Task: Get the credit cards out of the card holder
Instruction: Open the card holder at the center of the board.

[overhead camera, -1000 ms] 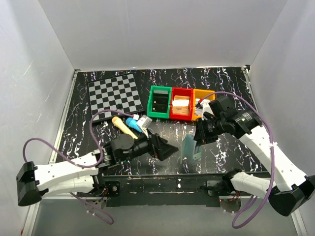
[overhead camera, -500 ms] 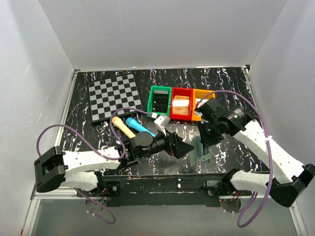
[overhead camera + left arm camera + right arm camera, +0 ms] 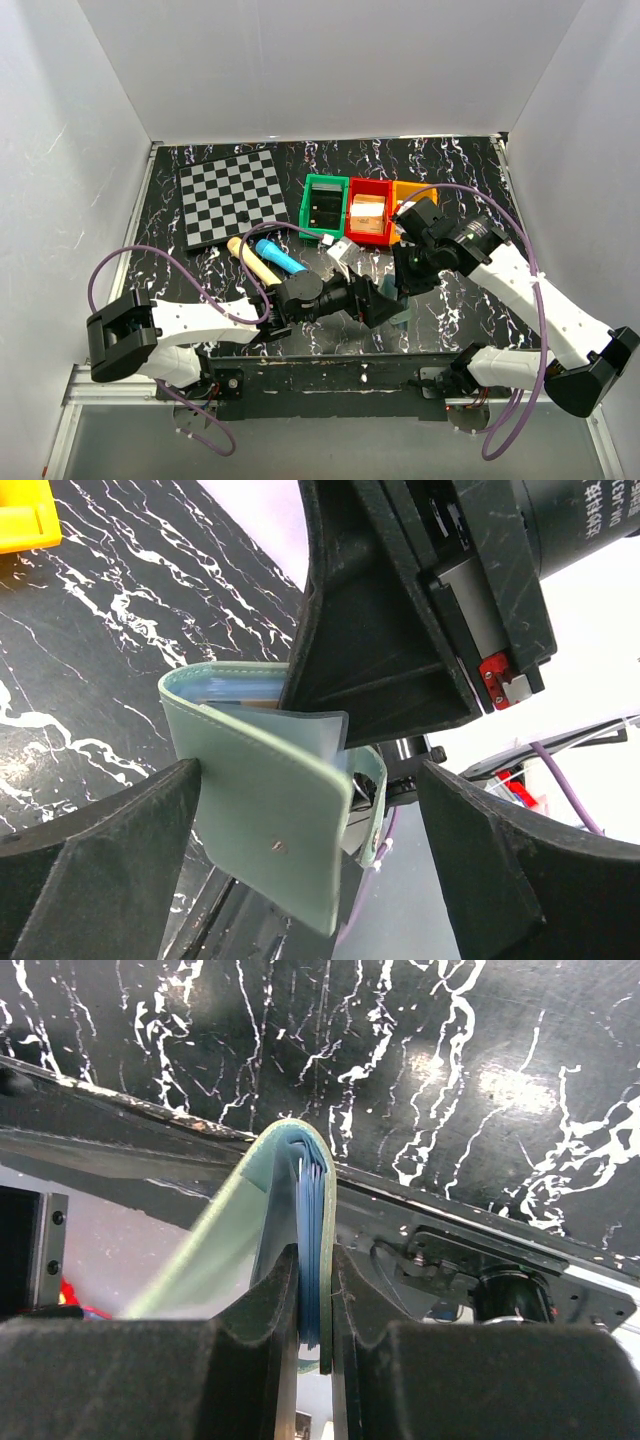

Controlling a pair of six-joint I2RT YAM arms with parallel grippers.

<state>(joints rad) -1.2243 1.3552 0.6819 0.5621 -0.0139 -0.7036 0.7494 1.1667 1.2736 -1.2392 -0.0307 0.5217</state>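
Observation:
The grey-green card holder (image 3: 225, 1235) hangs half unfolded well above the table, a little back from its near edge. My right gripper (image 3: 315, 1305) is shut on one panel of it, with a stack of blue inner layers (image 3: 310, 1220) pinched between the fingers. The other flap (image 3: 270, 820) hangs between the fingers of my left gripper (image 3: 310, 855), which is open; its left finger (image 3: 100, 870) is right beside the flap's edge. No credit cards show apart from the holder. From above, the left gripper (image 3: 382, 303) and right gripper (image 3: 408, 285) meet at the holder (image 3: 401, 317).
A checkered board (image 3: 232, 195) lies at the back left. Green (image 3: 324, 207), red (image 3: 369, 212) and orange (image 3: 405, 192) bins stand in a row behind the grippers. A wooden-handled tool (image 3: 250, 258) and a blue object (image 3: 280, 256) lie left of them.
My left arm has swung right until its open fingers straddle the holder's hanging flap. My right gripper has held the holder nearly in place.

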